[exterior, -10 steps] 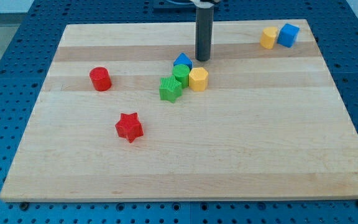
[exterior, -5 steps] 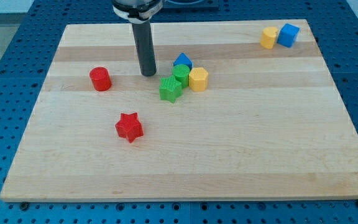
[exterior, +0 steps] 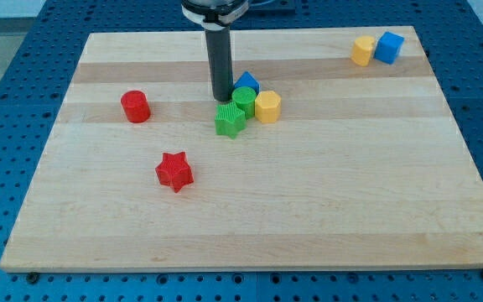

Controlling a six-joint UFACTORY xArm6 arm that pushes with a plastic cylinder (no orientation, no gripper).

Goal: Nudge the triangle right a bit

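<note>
The blue triangle block point(exterior: 246, 82) sits in a tight cluster near the board's upper middle, with a green cylinder point(exterior: 243, 101) just below it, a yellow hexagon block point(exterior: 267, 106) to the right and a green star block point(exterior: 230, 120) at lower left. My tip point(exterior: 222, 99) is down on the board just left of the blue triangle and the green cylinder, right above the green star. The rod's dark shaft hides part of the triangle's left edge.
A red cylinder point(exterior: 135, 106) stands at the view's left. A red star point(exterior: 173, 171) lies lower left of the cluster. A yellow block point(exterior: 361, 50) and a blue cube point(exterior: 388, 47) sit together at the view's top right corner of the wooden board point(exterior: 309, 193).
My tip went from just right of the triangle to well left of the cluster, then came back right to stand against the triangle's left side. No block has visibly moved.
</note>
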